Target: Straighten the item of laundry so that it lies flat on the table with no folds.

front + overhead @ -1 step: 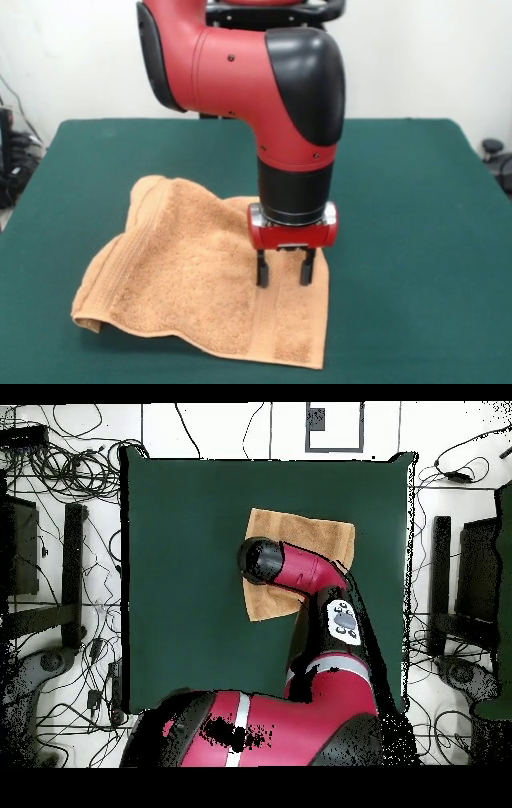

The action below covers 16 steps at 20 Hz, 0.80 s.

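Note:
The orange-tan towel, the item of laundry (192, 276), lies on the green table (408, 208) toward its near left part. Its left side is rumpled, with a raised ridge running down from the back corner and a curled-under front left corner. A ribbed band shows along its right edge. My gripper (284, 276) points straight down over the towel's right part, open, both fingertips at the cloth's surface with nothing pinched between them. In the overhead view the towel (305, 534) shows partly past the arm on the table (180, 584), and the arm hides the gripper.
The arm's thick red and black wrist (296, 144) hangs over the towel's right part. Cables and dark stands (60, 584) ring the table on the floor in the overhead view. Broad green surface extends right of the towel (416, 280).

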Each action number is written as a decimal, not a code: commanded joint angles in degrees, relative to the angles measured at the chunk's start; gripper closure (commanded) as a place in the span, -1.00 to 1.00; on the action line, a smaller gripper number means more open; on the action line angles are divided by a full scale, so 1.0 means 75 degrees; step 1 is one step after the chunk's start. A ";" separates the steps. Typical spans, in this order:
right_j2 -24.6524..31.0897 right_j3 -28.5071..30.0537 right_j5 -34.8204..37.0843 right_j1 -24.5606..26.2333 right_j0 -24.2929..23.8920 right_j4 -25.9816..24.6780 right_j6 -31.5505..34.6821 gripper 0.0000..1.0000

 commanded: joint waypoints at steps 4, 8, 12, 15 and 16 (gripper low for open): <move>0.0952 0.0231 -0.0300 0.0513 0.0575 0.0178 0.1518 -1.00; 0.1059 0.0211 -0.0295 0.0527 0.0580 0.0198 0.1449 -1.00; 0.1171 0.0222 -0.0216 0.0490 0.0570 0.0219 0.1373 -1.00; 0.1264 0.0262 -0.0253 0.0463 0.0553 0.0222 0.1338 -1.00; 0.1302 0.0272 -0.0266 0.0457 0.0542 0.0221 0.1317 -1.00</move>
